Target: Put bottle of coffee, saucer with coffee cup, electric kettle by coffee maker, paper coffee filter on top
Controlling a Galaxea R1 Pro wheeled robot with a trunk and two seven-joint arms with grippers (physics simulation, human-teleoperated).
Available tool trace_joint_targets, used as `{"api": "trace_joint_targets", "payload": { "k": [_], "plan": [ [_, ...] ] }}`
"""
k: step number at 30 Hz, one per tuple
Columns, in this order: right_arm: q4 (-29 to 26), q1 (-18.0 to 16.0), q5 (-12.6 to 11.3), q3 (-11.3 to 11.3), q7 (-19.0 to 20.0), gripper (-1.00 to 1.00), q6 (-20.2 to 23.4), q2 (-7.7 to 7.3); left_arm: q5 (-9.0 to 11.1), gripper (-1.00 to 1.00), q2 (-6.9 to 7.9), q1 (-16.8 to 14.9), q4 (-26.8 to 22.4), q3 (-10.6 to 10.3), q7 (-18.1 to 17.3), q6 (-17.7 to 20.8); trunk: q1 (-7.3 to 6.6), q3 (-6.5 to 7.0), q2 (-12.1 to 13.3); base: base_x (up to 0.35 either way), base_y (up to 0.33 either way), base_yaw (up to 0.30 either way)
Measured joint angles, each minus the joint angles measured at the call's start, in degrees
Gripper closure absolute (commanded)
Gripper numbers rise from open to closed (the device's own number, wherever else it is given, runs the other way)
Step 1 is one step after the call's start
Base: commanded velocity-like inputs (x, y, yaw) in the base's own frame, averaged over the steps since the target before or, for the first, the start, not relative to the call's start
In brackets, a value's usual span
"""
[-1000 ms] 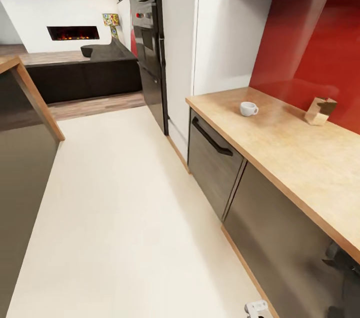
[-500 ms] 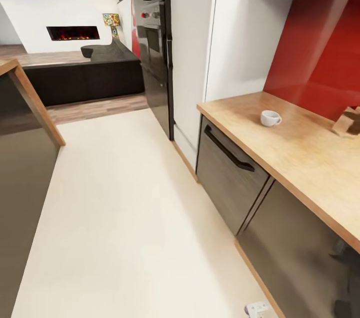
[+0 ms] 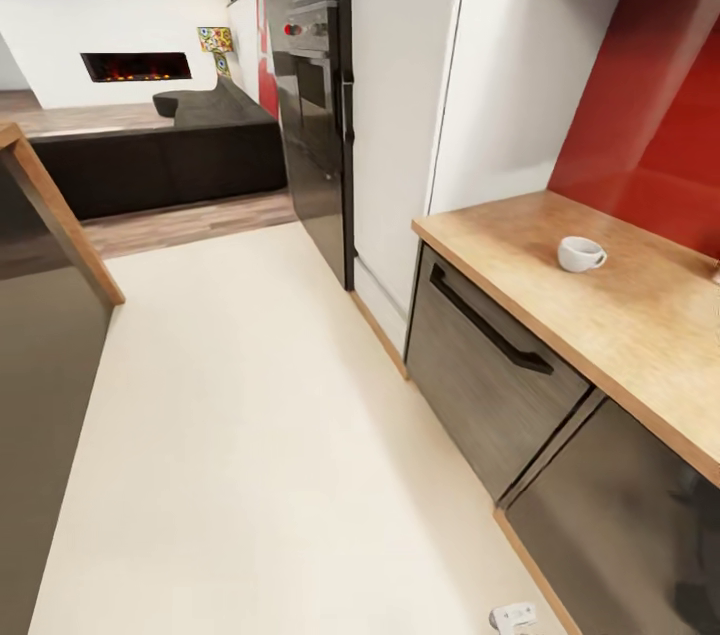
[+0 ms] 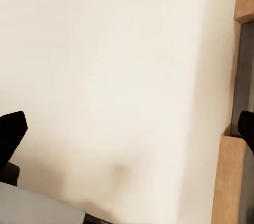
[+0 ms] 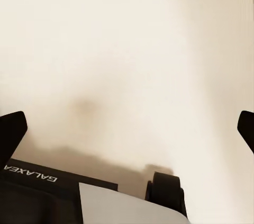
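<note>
Small white coffee cup (image 3: pixel 579 253) with its handle pointing right, sitting upright on the wooden tabletop (image 3: pixel 640 325) near the red backsplash (image 3: pixel 655 135), no saucer under it. Left jaws (image 4: pixel 127 128) and right jaws (image 5: pixel 127 128) both spread wide, holding nothing, pale floor (image 3: pixel 260 435) below.

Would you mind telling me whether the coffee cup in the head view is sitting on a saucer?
No, the coffee cup rests directly on the bare wooden countertop, with no saucer under it.

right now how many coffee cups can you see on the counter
1. A white coffee cup sits on the wooden countertop near the red backsplash. More may lie beyond the frame's right edge.
</note>
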Motion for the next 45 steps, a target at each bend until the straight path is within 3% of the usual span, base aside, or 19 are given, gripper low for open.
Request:
{"api": "trace_joint_targets", "payload": {
  "k": [16, 39, 42, 43, 45],
  "plan": [
    [0.0, 0.0, 0.0, 0.0, 0.0, -1.0, 0.0, 0.0, 0.0, -1.0, 0.0, 0.0, 0.0, 0.0, 0.0, -0.1, 0.0, 0.0, 0.0, 0.044, 0.031, -0.252],
    [-0.1, 0.0, -0.1, -0.2, 0.1, -1.0, 0.4, -0.01, 0.0, -1.0, 0.03, 0.0, 0.1, 0.1, 0.1, 0.0, 0.01, 0.0, 0.0, 0.187, 0.166, -0.018],
    [-2.5, -0.1, -0.6, -0.3, 0.2, -1.0, 0.4, 0.06, 0.0, -1.0, 0.09, 0.0, 0.1, 0.2, 0.4, 0.2, 0.02, 0.0, 0.0, 0.001, 0.001, 0.0],
    [-7.5, -0.1, -0.7, -0.1, 0.8, -1.0, 0.8, 0.43, 0.0, -1.0, 0.09, 0.0, 0.2, 0.2, 0.4, 0.2, 0.02, 0.01, 0.0, 0.0, 0.0, 0.0],
    [-11.2, -0.1, -0.7, -0.1, 2.1, -1.0, 1.6, 0.6, 0.0, -1.0, 0.07, 0.0, 0.2, 0.1, 0.5, 0.2, 0.02, 0.0, 0.0, 0.0, 0.0, 0.0]
  ]
}}
